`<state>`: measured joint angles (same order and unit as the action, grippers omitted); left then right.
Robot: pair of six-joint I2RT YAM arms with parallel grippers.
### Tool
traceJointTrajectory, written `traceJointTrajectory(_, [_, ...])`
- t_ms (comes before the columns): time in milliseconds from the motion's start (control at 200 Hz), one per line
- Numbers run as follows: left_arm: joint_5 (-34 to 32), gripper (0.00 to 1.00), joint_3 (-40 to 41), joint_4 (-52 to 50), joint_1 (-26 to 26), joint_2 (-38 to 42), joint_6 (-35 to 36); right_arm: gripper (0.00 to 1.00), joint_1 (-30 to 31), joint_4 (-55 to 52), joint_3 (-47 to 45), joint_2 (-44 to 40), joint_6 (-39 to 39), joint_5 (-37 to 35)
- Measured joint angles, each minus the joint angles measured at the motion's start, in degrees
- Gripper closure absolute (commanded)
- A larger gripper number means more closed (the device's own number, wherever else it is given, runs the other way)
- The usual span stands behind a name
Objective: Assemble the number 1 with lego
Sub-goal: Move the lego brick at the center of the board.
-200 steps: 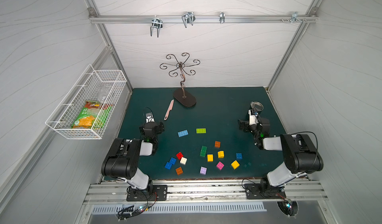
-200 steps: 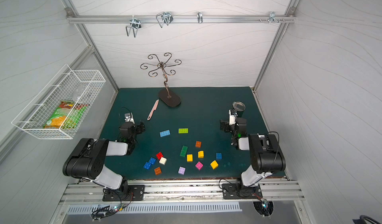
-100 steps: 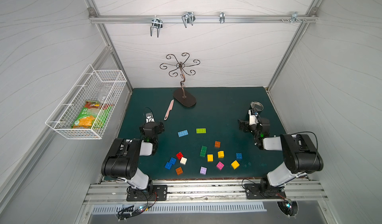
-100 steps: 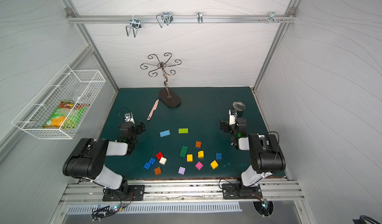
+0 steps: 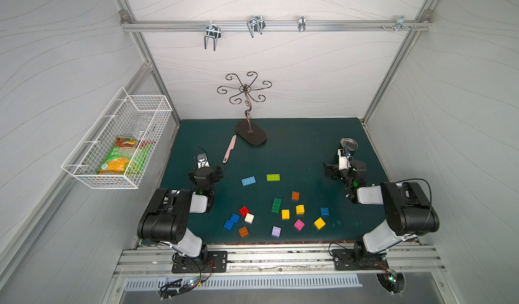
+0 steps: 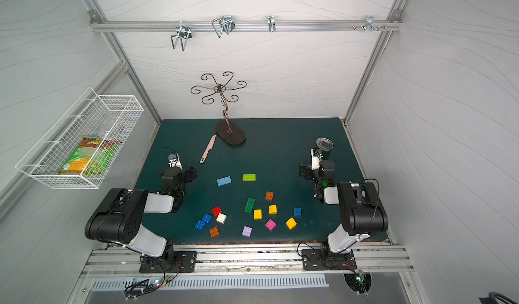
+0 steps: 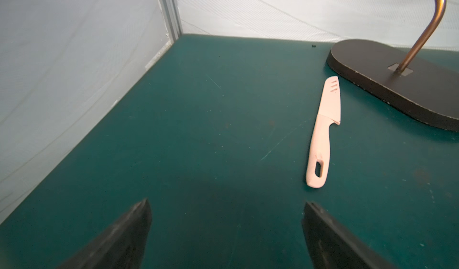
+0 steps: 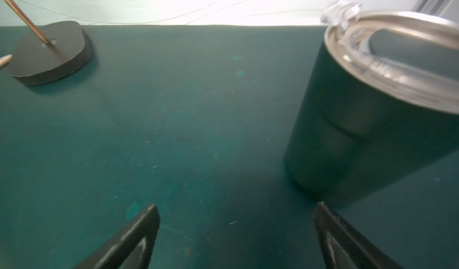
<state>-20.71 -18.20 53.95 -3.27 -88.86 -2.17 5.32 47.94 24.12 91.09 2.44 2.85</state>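
The lego lies loose on the green mat in both top views. A light-blue brick (image 5: 248, 181) and a lime brick (image 5: 273, 177) sit mid-table. Nearer the front are a dark-green brick (image 5: 276, 205) and several small square bricks, among them red (image 5: 243, 211), white (image 5: 249, 218), pink (image 5: 299, 224) and lilac (image 5: 276, 231). My left gripper (image 5: 205, 172) (image 7: 226, 205) hovers at the left, open and empty, away from the bricks. My right gripper (image 5: 345, 166) (image 8: 237, 208) is at the right, also open and empty. Neither wrist view shows any lego.
A pink plastic knife (image 5: 229, 149) (image 7: 323, 133) lies ahead of the left gripper, beside the dark base of a metal hook stand (image 5: 250, 132). A dark tumbler (image 5: 349, 143) (image 8: 360, 131) stands close ahead of the right gripper. A wire basket (image 5: 118, 139) hangs on the left wall.
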Motion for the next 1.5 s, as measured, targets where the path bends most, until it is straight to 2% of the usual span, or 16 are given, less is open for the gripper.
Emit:
traceJointTrajectory(70, [-1.4, 0.0, 2.01, 0.57, -0.83, 1.68, 0.5, 0.01, 2.34, 3.28, -2.69, -0.42, 0.74, -3.06])
traceJointTrajectory(140, [-3.1, 0.0, 2.25, -3.39, -2.14, 6.03, 0.44, 0.01, 4.5, 6.1, -5.97, -1.64, 1.25, -6.29])
traceJointTrajectory(220, [-6.29, 0.0, -1.66, -16.02, -3.02, 13.79, -2.19, 0.01, 6.64, 6.19, -9.03, -6.29, 2.47, -10.21])
traceJointTrajectory(335, [-13.18, 0.0, -15.41, -37.88, -4.72, 19.78, -10.91, 0.01, 8.98, -0.96, -8.52, -20.79, 1.86, -13.09])
traceJointTrajectory(390, [-14.6, 0.0, -23.15, -48.13, -5.73, 20.81, -14.86, 0.01, 9.46, -7.39, -5.4, -28.92, -2.08, -13.16])
traceJointTrajectory(455, [-12.33, 0.0, -31.82, -59.91, -6.58, 21.66, -17.03, 0.01, 9.4, -18.1, 1.75, -35.71, -9.97, -13.53])
traceJointTrajectory(530, [-8.17, 0.0, -38.73, -69.79, -7.04, 22.82, -17.64, 0.01, 8.72, -30.51, 11.15, -38.97, -19.65, -14.69])
traceJointTrajectory(610, [-6.56, 0.0, -41.2, -78.34, -7.32, 25.2, -19.47, 0.01, 6.71, -39.21, 17.25, -39.36, -25.94, -12.17])
traceJointTrajectory(685, [-4.96, 0.0, -41.66, -87.32, -7.04, 28.15, -21.31, 0.01, 5.57, -45.51, 20.09, -38.16, -27.69, -5.75])
traceJointTrajectory(740, [-2.12, 0.0, -41.92, -93.39, -6.36, 30.05, -21.88, 0.02, 8.07, -50.64, 22.34, -35.32, -27.06, -1.2])
traceJointTrajectory(820, [1.6, 0.0, -43.23, -100.61, -5.81, 31.45, -22.56, 0.08, 16.96, -60.35, 29.29, -27.58, -24.24, 2.56])
traceJointTrajectory(880, [4.33, 0.0, -44.46, -104.83, -5.62, 31.8, -23.23, 0.14, 24.59, -67.69, 35.98, -20.11, -21.18, 2.23])
traceJointTrajectory(961, [7.78, 0.0, -44.68, -107.84, -5.6, 32.54, -23.39, 0.15, 33.31, -75.21, 42.82, -11.47, -18.21, 0.09])
traceJointTrajectory(1036, [10.27, 0.0, -43.47, -108.87, -5.6, 33.83, -23.12, 0.13, 38.1, -79.54, 43.93, -7.89, -16.31, -1.33])
traceJointTrajectory(1281, [14.43, 0.01, -38.47, -110.88, -5.6, 36.02, -22.49, 0.11, 38.97, -87.19, 44.33, -5.95, -13.03, -1.27])
traceJointTrajectory(1501, [16.04, 0.01, -37.81, -110.31, -5.75, 38.49, -22.05, 0.11, 39.95, -90.51, 52.22, 3.48, -8.24, -0.46])
